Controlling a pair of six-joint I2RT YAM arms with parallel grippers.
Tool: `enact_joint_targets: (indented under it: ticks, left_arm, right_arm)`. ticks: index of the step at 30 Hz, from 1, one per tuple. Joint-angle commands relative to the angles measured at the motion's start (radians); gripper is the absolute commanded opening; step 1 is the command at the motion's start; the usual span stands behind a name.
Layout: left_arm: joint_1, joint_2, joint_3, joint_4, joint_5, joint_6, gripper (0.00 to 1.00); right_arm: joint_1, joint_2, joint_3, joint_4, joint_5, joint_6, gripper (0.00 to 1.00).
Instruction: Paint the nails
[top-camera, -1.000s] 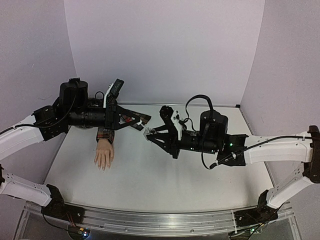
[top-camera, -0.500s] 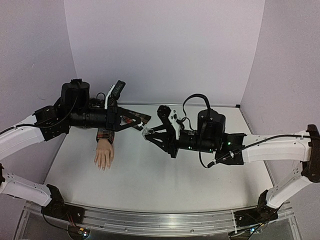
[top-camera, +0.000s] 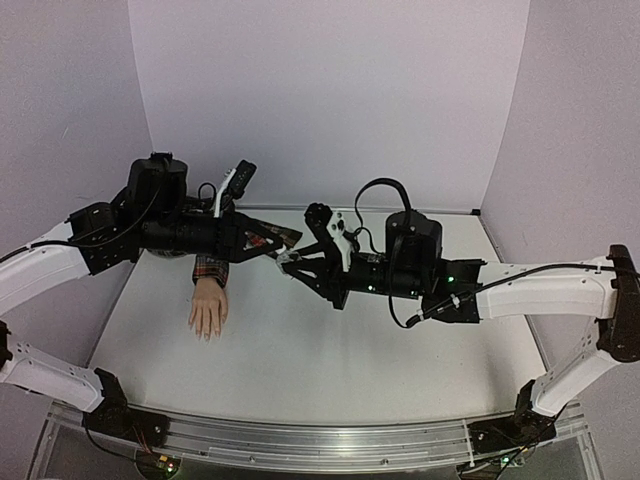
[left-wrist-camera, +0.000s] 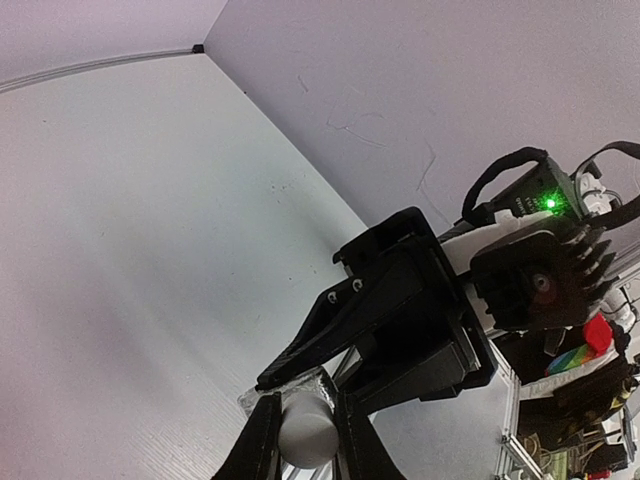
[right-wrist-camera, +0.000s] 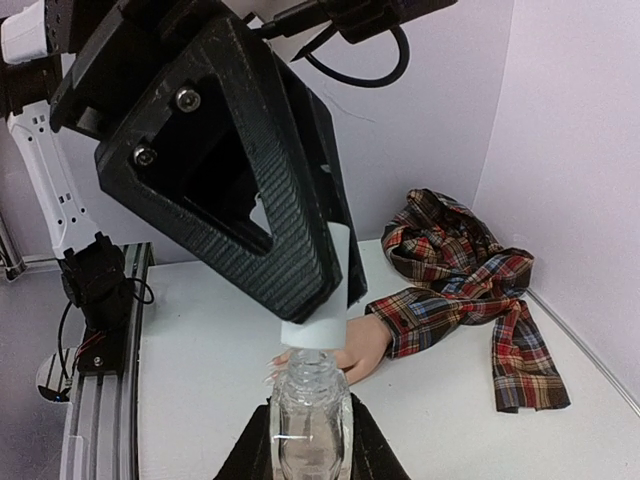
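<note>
Lettering: too small or blurred to read on any item. Green indicator light (left-wrist-camera: 548, 203) lit on the right arm's housing.

Left hand (left-wrist-camera: 305, 445): closed, fingers pinching the white cap (left-wrist-camera: 306, 428) from both sides, raised off the surface (top-camera: 330, 350).

Right hand (right-wrist-camera: 310, 440): closed around the body of the small clear bottle (right-wrist-camera: 311, 405), with the neck pointing toward the cap. Cap meeting the bottle's neck; screwed on or loose, cannot tell. Both hands tip to tip in the air above the rear middle of the surface.

Mannequin hand (top-camera: 208, 314): flesh-coloured, lying flat on the left part of the surface, fingers toward the near edge.

Nails (top-camera: 205, 336): at the tips of those fingers, tiny in the overhead view, colour and finish not discernible. Well apart from the bottle and from both hands, below and left of them.

Plaid sleeve (top-camera: 211, 268): red check cloth, bunched behind the wrist toward the rear left corner, partly under the left arm in the overhead view.

Room for moving: bare white surface in front of and to the right of the mannequin hand. Lavender walls close at left, rear and right. Metal rail (top-camera: 320, 440) along the near edge, carrying the arm bases.
</note>
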Motion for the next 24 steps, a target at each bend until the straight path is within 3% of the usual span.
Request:
enact_joint_targets:
  ticks: [1,12,20,24]
  left_arm:
    - [-0.016,0.026,0.068,-0.077,-0.049,0.048,0.0]
    - [-0.028,0.172,0.217,-0.293,-0.118,0.14,0.0]
    - [-0.029,0.196,0.205,-0.223,-0.076,0.157,0.0]
    - [-0.029,0.196,0.187,-0.179,0.027,0.222,0.0]
  right_arm:
    - [0.003,0.014,0.071,0.039,0.013,0.012,0.0]
    - [0.003,0.048,0.141,0.051,0.101,-0.003,0.0]
    - [0.004,0.023,0.124,0.143,0.143,-0.004,0.0]
    - [0.003,-0.012,0.106,0.158,0.048,0.023,0.0]
